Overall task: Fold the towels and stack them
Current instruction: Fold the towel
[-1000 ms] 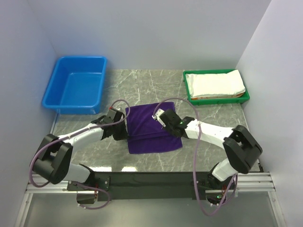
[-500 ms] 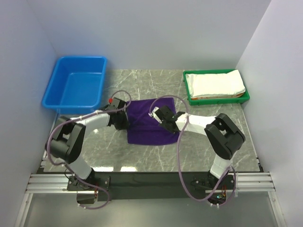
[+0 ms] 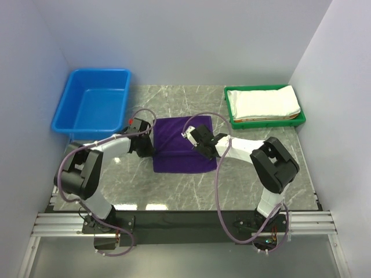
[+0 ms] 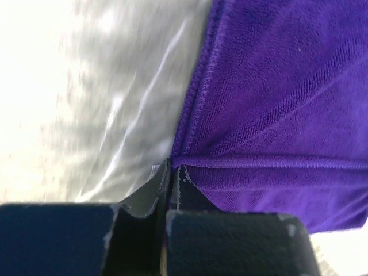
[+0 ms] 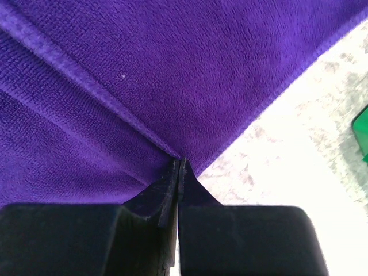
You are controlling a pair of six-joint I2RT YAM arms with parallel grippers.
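Observation:
The dark purple towel (image 3: 181,153) lies partly folded in the middle of the marble table. My left gripper (image 3: 146,146) is shut on its left edge, and the left wrist view shows the hem (image 4: 192,115) pinched at the gripper's (image 4: 171,167) tips. My right gripper (image 3: 200,145) is shut on the towel's right part; in the right wrist view a fold of cloth (image 5: 144,86) runs into the closed gripper (image 5: 179,164). The white towel (image 3: 268,102) lies folded in the green tray (image 3: 232,119), with a thin orange edge (image 3: 272,120) showing under it.
An empty blue bin (image 3: 93,107) stands at the back left. The green tray sits at the back right. Walls close in the table on the left, back and right. Both arms' cables loop over the table near the towel.
Both grippers have moved toward the back of the table with the purple towel's edge in them. The towel now lies farther back and looks shorter front to back.

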